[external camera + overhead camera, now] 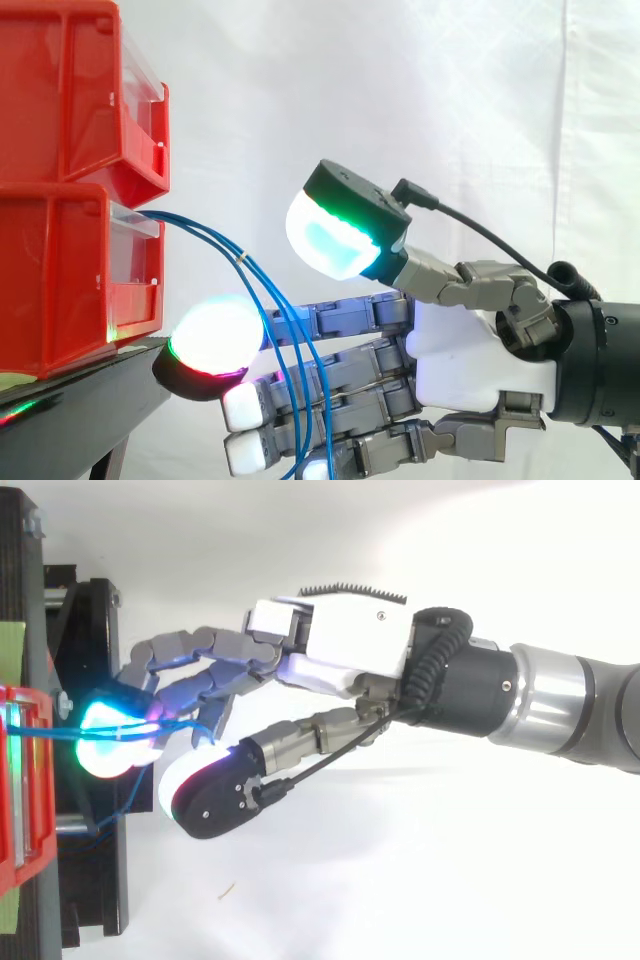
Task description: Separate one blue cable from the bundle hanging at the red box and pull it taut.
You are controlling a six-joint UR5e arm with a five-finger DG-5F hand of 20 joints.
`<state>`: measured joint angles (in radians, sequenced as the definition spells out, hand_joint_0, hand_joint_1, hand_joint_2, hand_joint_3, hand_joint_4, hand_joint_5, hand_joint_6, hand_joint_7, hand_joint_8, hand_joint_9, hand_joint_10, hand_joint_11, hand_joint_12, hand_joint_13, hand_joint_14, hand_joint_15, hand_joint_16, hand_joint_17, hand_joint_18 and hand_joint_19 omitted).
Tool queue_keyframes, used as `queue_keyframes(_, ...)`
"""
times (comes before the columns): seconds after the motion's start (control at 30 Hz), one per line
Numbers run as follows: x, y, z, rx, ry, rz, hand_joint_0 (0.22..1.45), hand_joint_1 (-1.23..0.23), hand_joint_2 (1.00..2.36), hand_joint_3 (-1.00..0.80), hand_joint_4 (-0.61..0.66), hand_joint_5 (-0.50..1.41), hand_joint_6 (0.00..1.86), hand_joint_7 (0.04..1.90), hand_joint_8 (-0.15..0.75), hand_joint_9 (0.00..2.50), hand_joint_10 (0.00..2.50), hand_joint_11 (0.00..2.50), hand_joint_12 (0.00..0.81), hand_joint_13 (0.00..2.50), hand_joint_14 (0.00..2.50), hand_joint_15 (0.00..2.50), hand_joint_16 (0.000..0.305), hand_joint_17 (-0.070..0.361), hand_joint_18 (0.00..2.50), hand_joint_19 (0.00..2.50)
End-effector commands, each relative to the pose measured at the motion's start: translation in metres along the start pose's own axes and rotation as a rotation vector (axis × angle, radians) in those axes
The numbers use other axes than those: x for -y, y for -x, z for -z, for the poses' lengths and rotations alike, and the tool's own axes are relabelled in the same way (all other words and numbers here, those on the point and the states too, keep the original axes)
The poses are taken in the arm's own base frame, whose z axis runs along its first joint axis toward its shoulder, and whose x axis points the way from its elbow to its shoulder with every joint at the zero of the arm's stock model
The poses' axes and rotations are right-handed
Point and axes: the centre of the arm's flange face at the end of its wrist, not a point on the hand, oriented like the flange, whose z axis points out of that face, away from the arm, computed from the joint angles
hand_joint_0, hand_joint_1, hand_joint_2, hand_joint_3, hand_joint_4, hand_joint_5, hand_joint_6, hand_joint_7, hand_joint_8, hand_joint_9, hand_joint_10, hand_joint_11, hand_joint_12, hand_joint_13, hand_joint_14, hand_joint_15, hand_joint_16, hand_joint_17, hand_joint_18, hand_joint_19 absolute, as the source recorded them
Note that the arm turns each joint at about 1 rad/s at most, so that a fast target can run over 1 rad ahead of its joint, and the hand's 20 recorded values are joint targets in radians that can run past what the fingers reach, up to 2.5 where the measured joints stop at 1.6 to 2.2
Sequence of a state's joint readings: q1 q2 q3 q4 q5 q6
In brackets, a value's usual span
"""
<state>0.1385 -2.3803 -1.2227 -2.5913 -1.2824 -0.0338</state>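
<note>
White curtain (450, 100), softly creased, hangs behind everything in the side view. At nine o'clock, glossy red bins (50, 110) of hard plastic stack two high on a matte black stand (90, 385), each with a clear front lip. Thin blue cables (215, 235) leave the front of the lower bin (60, 280) and arc smoothly toward six o'clock, crossing the fingers of the hand (470, 350). The hand has grey jointed fingers and a blocky white palm. It reaches in from three o'clock, released, its fingers stretched nearly straight toward nine and its thumb raised toward twelve, apart from them. One rounded fingertip pad (215, 335) glows white, green and magenta just beside the stand's edge. Open room lies above the thumb, from twelve to two o'clock.

From the top view, the hand (345, 645) enters from three o'clock, fingers fanned toward the stand (95, 630) at nine. The blue cables (60, 734) run from the red bins (25, 780) across a cyan-glowing fingertip. The black-backed thumb lies toward six o'clock with a clear gap. Free white space spreads from four to six o'clock.
</note>
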Motion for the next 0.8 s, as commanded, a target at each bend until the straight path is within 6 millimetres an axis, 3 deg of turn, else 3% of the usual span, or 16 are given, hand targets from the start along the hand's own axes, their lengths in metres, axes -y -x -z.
queue_keyframes(0.0, 0.0000, 0.0019, -0.0003, 0.017, 0.002, 0.041, 0.56, -0.60, 1.00, -0.50, 0.28, -0.18, 0.50, 0.94, 0.207, 0.58, 0.02, 0.75, 0.338, 0.51, 0.02, 0.79, 0.046, 0.104, 0.67, 0.82)
queue_keyframes(0.23, -0.0032, 0.0007, -0.0034, 0.015, 0.033, 0.034, 0.60, -0.54, 1.00, -0.48, 0.26, -0.17, 0.50, 0.98, 0.217, 0.61, 0.02, 0.76, 0.339, 0.52, 0.02, 0.78, 0.045, 0.101, 0.67, 0.82)
queue_keyframes(0.77, -0.0059, -0.0017, -0.0038, -0.008, 0.040, 0.027, 0.64, -0.57, 1.01, -0.33, 0.24, -0.16, 0.50, 1.04, 0.237, 0.68, 0.02, 0.78, 0.362, 0.58, 0.02, 0.75, 0.045, 0.100, 0.71, 0.80)
